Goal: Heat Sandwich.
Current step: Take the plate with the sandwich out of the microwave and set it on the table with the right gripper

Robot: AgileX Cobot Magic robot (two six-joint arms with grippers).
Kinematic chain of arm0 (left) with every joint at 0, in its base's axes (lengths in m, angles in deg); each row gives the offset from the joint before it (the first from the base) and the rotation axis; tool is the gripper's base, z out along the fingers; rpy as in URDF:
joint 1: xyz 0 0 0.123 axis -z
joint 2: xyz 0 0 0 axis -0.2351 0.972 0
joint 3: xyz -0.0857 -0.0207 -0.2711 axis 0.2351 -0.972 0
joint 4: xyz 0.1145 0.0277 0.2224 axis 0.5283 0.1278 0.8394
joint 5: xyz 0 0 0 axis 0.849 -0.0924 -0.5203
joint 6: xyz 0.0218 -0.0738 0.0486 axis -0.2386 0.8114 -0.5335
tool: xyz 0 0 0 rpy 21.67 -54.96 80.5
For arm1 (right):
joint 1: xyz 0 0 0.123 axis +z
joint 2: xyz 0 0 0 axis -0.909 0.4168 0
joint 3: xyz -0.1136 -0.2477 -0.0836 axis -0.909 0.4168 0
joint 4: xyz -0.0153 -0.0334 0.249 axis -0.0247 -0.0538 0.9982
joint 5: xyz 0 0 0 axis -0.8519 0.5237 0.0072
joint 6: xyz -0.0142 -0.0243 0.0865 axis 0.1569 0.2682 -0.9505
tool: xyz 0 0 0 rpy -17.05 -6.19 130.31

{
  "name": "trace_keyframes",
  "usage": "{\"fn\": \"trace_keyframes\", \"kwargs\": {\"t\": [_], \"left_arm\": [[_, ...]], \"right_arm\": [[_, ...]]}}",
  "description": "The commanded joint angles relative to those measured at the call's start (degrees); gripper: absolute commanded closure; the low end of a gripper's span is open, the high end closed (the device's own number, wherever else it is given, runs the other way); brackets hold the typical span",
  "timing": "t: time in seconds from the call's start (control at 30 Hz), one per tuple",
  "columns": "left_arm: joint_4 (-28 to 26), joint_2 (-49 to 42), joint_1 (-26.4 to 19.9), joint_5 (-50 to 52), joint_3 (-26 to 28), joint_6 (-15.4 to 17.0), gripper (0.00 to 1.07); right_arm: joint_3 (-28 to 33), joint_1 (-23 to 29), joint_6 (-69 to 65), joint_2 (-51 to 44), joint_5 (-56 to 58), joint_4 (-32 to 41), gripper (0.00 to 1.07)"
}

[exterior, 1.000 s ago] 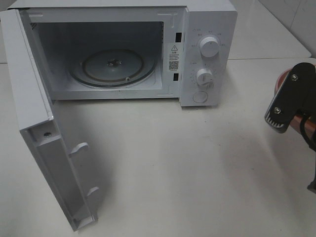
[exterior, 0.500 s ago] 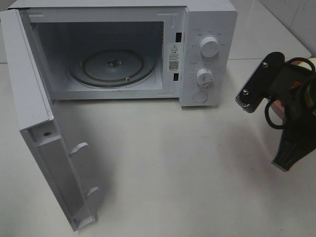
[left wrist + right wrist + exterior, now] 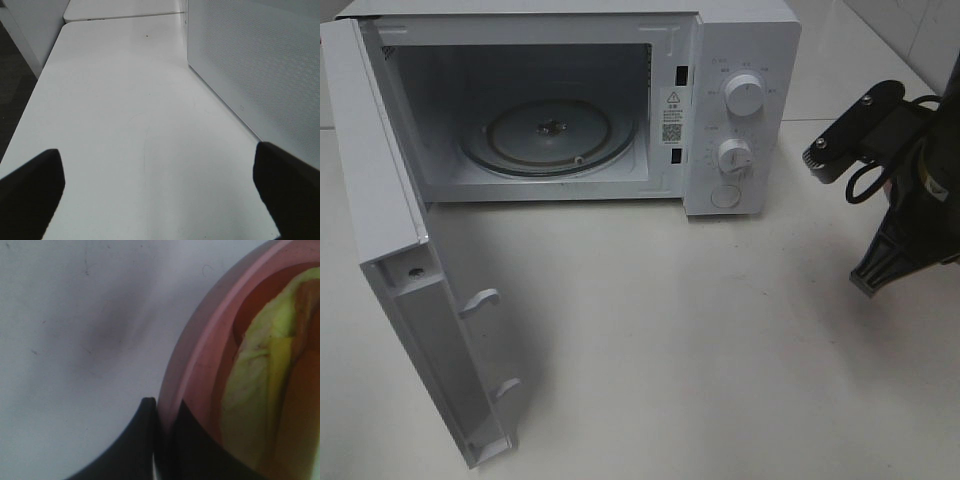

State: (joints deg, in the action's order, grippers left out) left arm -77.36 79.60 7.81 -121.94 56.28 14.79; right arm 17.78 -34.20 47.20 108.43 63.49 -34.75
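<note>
The jaws of the left gripper (image 3: 159, 195) stand wide apart and hold nothing; in the left wrist view its two dark fingers (image 3: 31, 192) frame only the bare white table (image 3: 125, 125), just beside the outer side wall of the microwave (image 3: 560, 100). Taking the microwave as the landmark and going from its left side to its right: the door (image 3: 410, 300) is swung fully open on the left, the cavity is free, and the glass turntable (image 3: 548, 137) lies bare in it. To the right of the microwave's control panel, well apart from it, hangs the right gripper (image 3: 162, 440), and its jaws are clenched on the rim of the pink plate (image 3: 200, 355), one finger outside the rim and one inside. The sandwich (image 3: 265, 390) lies on this plate; in the right wrist view its brown bread and yellow-green filling are visible, and in the high view the arm hides it. I judge that the step in hand is carrying the plate toward the oven. The next move calls for keeping the plate level, so the sandwich does not slide, while bringing it leftward in front of the microwave and then into the opening, low enough to pass under the top edge, and setting it on the middle of the turntable before releasing.
</note>
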Motion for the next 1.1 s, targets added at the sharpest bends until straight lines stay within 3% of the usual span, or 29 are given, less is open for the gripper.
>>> {"fn": "trace_keyframes", "kwargs": {"t": [0.03,0.67,1.1], "left_arm": [[-0.11,-1.26,-0.23,0.52,-0.17,0.17,0.09],[-0.11,-1.26,-0.23,0.52,-0.17,0.17,0.09],[-0.11,-1.26,-0.23,0.52,-0.17,0.17,0.09]], "right_arm": [[-0.52,-2.46,-2.86,-0.06,-0.63,-2.18,1.06],[-0.52,-11.92,-4.98,-0.06,-2.81,-2.75,1.06],[-0.52,-11.92,-11.29,1.60,-4.30,-4.53,1.06]]}}
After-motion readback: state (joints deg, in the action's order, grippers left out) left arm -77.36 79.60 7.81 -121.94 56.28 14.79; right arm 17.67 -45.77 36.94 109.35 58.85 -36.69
